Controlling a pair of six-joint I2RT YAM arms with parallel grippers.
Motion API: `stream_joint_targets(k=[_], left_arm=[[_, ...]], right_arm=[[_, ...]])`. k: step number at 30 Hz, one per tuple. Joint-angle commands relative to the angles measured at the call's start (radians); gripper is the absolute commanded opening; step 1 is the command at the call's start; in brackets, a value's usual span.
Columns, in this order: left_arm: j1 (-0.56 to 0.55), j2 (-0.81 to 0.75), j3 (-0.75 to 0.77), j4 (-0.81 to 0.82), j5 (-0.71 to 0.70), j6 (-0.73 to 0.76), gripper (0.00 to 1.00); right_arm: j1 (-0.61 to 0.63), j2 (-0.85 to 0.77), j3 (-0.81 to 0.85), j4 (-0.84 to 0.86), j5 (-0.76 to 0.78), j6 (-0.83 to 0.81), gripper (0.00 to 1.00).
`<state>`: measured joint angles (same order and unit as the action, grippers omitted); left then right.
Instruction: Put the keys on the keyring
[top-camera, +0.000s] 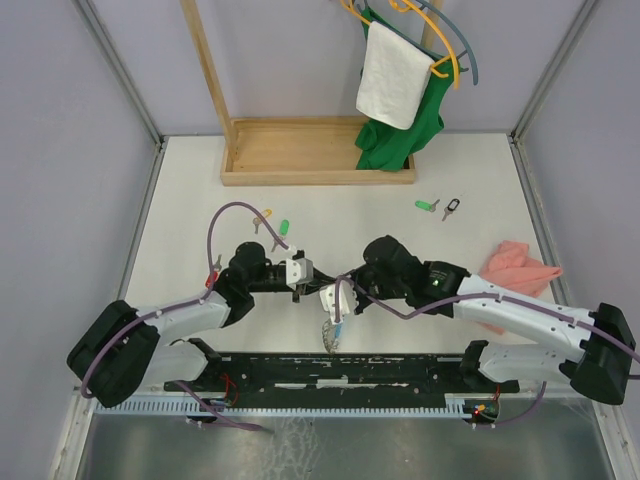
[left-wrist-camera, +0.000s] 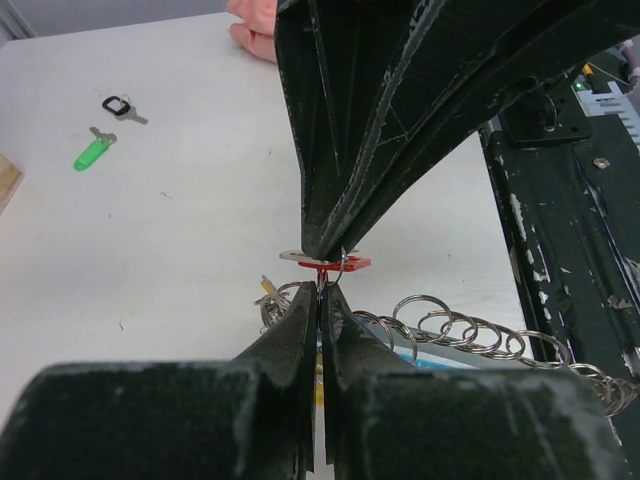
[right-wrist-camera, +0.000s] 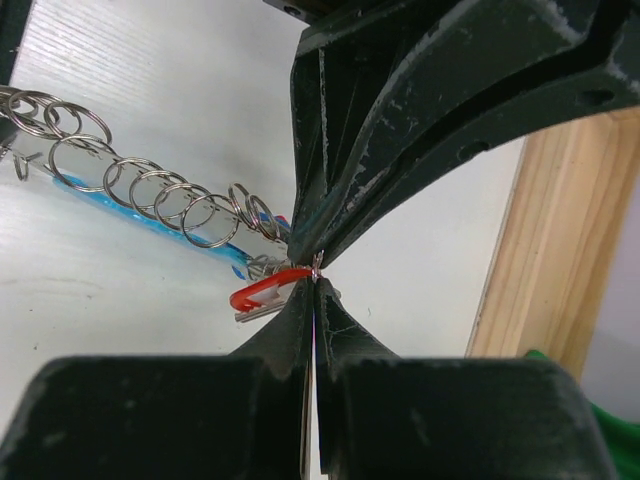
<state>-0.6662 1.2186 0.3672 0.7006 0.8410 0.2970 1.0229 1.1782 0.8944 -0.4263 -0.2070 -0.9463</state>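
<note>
**Both claws nose to nose on the red key**

I've got the left gripper (left-wrist-camera: 320, 292) and right gripper (right-wrist-camera: 315, 285) tip to tip over the middle of the table. Both have their fingers squeezed right together. The red-tagged key (left-wrist-camera: 346, 264) sits exactly where the tips meet, and I honestly can't tell which claw is pinching it.

The keyring (top-camera: 330, 336) is right under them, with its grey coil (left-wrist-camera: 450, 328) trailing off and the light-blue tube (right-wrist-camera: 205, 243) alongside.

The loose ones:
- A green key (top-camera: 427, 205) and black key (top-camera: 452, 208) sit side by side toward the far right corner.
- A yellow key (top-camera: 263, 217) and a second green key (top-camera: 284, 228) lie near the wooden frame (top-camera: 320, 150) at the far edge.

The pink cloth (top-camera: 520, 266) is by the right edge.
</note>
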Motion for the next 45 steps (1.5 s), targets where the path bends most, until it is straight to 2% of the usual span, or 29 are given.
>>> stream_joint_targets(k=[1, 5, 9, 14, 22, 28, 34, 40, 45], left_arm=[[0.0, -0.051, -0.008, 0.028, -0.074, -0.046, 0.03], [-0.001, -0.084, -0.029, 0.082, -0.12, -0.131, 0.03], [-0.001, -0.104, -0.04, 0.12, -0.157, -0.209, 0.03], [-0.001, -0.089, -0.073, 0.252, -0.193, -0.329, 0.03], [-0.001, -0.102, -0.092, 0.311, -0.266, -0.401, 0.03], [-0.007, -0.047, -0.112, 0.469, -0.277, -0.508, 0.03], [-0.011, -0.022, -0.139, 0.518, -0.316, -0.52, 0.03], [-0.01, -0.063, -0.16, 0.451, -0.322, -0.451, 0.03], [-0.01, -0.108, -0.162, 0.343, -0.323, -0.365, 0.19]], right_arm=[[0.004, -0.115, -0.063, 0.114, 0.116, 0.037, 0.01], [0.004, -0.121, -0.123, 0.152, 0.149, 0.065, 0.01], [0.003, -0.094, -0.166, 0.213, 0.122, 0.09, 0.01], [0.004, -0.062, -0.207, 0.327, 0.067, 0.119, 0.01], [0.003, -0.081, -0.265, 0.384, 0.098, 0.133, 0.01], [0.004, -0.018, -0.251, 0.48, 0.021, 0.141, 0.01], [0.005, -0.016, -0.24, 0.504, 0.052, 0.121, 0.01], [0.003, -0.061, -0.218, 0.446, 0.093, 0.091, 0.01], [0.005, -0.054, -0.13, 0.315, 0.075, 0.039, 0.01]])
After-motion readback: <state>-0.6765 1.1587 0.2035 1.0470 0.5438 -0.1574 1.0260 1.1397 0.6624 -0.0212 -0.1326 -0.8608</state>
